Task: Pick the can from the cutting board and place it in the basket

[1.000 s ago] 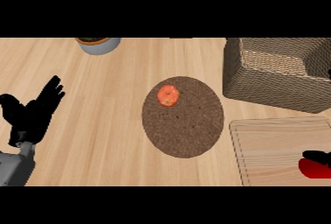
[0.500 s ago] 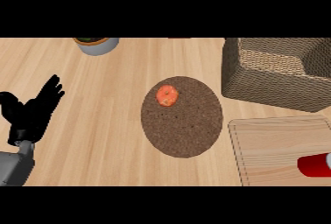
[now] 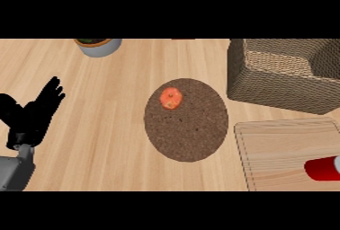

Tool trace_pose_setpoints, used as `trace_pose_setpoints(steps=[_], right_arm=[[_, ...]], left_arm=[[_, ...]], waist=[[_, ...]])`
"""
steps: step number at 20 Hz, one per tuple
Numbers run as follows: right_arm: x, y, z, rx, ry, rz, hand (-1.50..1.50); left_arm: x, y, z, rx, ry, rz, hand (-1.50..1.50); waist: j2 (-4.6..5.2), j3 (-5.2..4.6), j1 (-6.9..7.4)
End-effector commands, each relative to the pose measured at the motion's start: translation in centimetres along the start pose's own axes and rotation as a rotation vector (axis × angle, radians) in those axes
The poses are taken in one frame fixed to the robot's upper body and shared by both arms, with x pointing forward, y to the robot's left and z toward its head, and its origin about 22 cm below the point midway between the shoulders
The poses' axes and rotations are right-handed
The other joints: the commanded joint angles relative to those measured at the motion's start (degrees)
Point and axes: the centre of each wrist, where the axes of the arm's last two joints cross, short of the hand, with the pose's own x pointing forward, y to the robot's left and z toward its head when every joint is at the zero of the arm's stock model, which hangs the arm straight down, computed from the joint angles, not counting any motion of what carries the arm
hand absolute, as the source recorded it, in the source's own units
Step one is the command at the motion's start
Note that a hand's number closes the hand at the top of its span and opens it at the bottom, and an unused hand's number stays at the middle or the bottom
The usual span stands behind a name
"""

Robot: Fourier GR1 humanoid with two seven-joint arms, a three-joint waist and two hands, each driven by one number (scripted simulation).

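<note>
A red can [image 3: 323, 169] lies on its side on the pale wooden cutting board [image 3: 282, 150] at the lower right, cut off by the view's right edge. The woven basket [image 3: 285, 72] stands at the upper right, above the board. My left hand [image 3: 30, 117] rests open at the left edge, fingers up, far from the can. No right hand shows anywhere in the head view.
A dark round cork mat [image 3: 186, 119] lies mid-counter with a small orange fruit [image 3: 171, 98] on its upper part. A grey pot [image 3: 100, 46] sits at the top left edge.
A dark shape at the can on the right edge one second ago is gone. The red can now lies bare on the board and shows more.
</note>
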Motion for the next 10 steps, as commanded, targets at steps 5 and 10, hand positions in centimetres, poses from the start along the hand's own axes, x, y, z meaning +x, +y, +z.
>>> trace_pose_setpoints(steps=[5, 10], right_arm=[[-5.5, 1.3, 4.1, 0.000, -0.051, -0.143, -1.50], [-8.4, 4.1, 6.3, -0.082, -0.104, -0.213, -1.50]], left_arm=[[-0.7, 0.0, 1.1, 0.008, 0.002, -0.009, 0.00], [-0.2, 0.2, -0.2, 0.006, -0.007, 0.002, 0.00]], waist=[[-0.11, 0.08, -0.18], [0.13, 0.10, 0.18]])
